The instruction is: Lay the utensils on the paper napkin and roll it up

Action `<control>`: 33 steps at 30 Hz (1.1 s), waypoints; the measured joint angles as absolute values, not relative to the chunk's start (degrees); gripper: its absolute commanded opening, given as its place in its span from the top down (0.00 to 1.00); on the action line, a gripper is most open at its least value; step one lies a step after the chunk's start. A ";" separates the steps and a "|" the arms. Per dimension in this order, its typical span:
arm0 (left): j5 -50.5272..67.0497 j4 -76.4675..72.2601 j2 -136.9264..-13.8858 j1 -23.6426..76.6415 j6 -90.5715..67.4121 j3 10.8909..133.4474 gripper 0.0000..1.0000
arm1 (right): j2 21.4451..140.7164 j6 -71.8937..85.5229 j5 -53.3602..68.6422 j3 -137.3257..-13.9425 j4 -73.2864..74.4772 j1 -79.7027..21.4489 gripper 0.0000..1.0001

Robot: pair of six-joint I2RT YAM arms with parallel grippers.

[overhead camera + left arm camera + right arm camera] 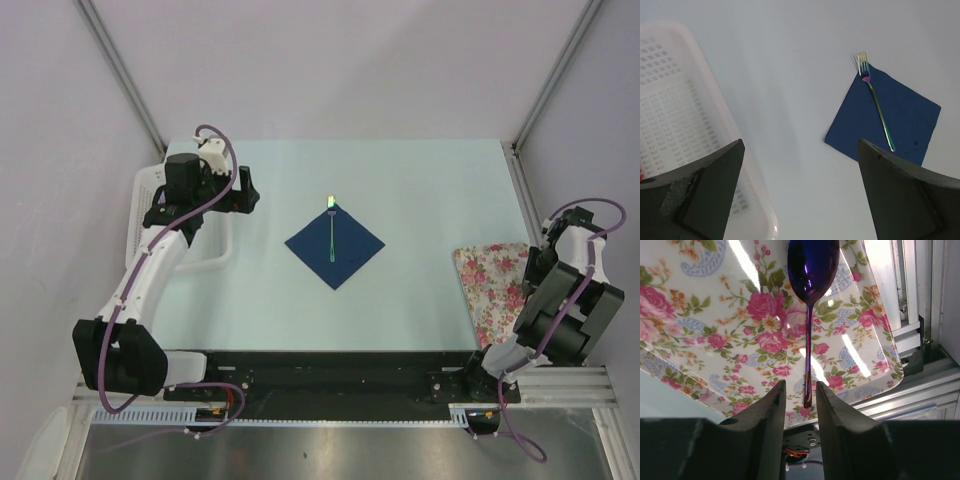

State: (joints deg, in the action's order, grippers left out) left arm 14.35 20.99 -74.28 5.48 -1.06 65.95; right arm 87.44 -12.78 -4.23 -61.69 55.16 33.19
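Note:
The navy paper napkin (pixel 350 252) lies as a diamond at the table's middle, also in the left wrist view (pixel 905 122). One iridescent fork (pixel 331 228) lies on it, tines past the far corner (pixel 875 97). My left gripper (pixel 245 192) is open and empty, above the table to the left of the napkin (pixel 800 165). A purple iridescent spoon (pixel 812 270) lies on a floral tray (pixel 715 315). My right gripper (pixel 800 390) is over the tray, jaws a narrow gap apart on either side of the spoon's handle end, not touching it.
A white perforated basket (pixel 670 100) stands at the table's left edge (pixel 145 215), right beside the left gripper. The floral tray (pixel 492 290) sits at the table's right edge, next to the aluminium frame rail (pixel 900 285).

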 measured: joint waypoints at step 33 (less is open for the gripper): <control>14.37 19.75 -76.25 5.48 0.03 66.02 0.00 | 98.91 -11.51 -7.27 -61.04 36.47 33.08 0.37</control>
State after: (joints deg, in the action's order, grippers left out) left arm 14.37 19.75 -76.25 5.48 0.03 66.02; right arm 98.91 -11.51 -7.27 -61.04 36.47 33.08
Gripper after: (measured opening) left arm 0.996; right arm 0.561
